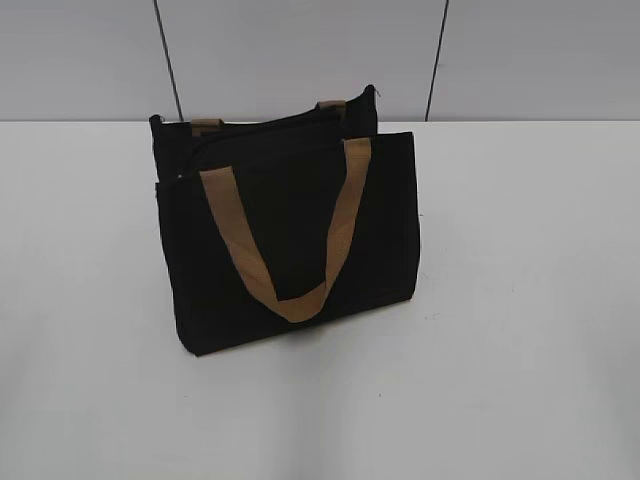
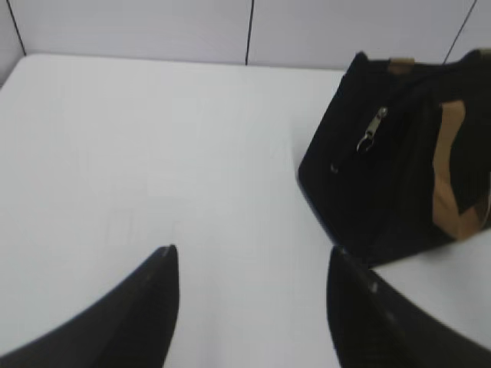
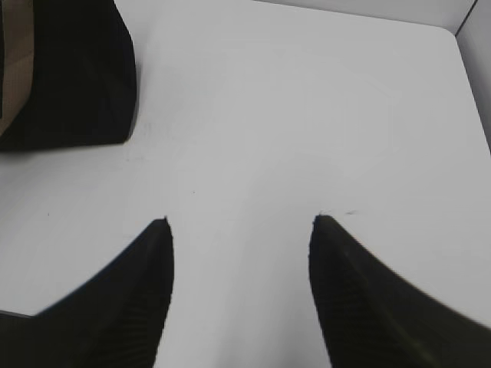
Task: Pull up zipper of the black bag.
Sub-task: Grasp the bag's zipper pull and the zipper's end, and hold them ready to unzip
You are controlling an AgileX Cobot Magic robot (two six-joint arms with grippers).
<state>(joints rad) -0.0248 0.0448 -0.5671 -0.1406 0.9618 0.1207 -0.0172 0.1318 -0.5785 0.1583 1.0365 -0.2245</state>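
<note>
left gripper (image 2: 249, 261) fingers spread wide, empty, above table (image 2: 153, 153) | right gripper (image 3: 239, 226) likewise wide, empty | black bag (image 1: 290, 230) stood upright mid-table; zipper (image 2: 371, 129) pull hung at its end | bag cropped in both wrist views

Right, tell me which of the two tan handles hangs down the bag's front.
The long tan handle looping in a V across the black bag's front panel. The other handle shows only as short tan ends at the top edge behind.
</note>
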